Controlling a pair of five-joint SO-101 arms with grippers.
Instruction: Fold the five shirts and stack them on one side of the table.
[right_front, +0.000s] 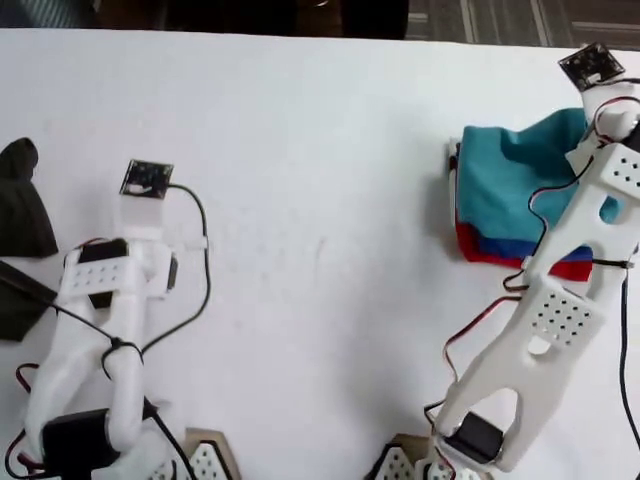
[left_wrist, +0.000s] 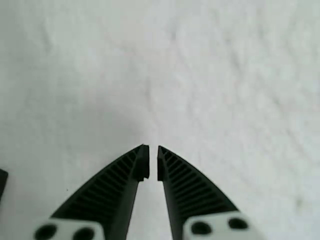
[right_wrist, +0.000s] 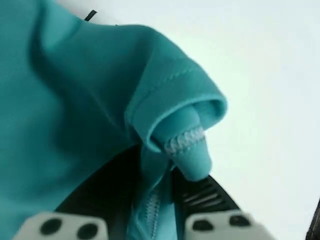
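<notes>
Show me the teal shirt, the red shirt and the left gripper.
teal shirt (right_front: 505, 180), high view, its flat top face.
red shirt (right_front: 470, 250), high view, its exposed near corner.
left gripper (left_wrist: 150, 162), left wrist view, midway between its fingertips.

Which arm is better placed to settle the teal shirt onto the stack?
Right: the right gripper pinches the teal shirt atop the stack; the left gripper sits empty over bare table.

Teal shirt (right_wrist: 75, 125) — soft matt cloth (stitched hem); table (right_front: 320, 150) smooth, matt.
</notes>
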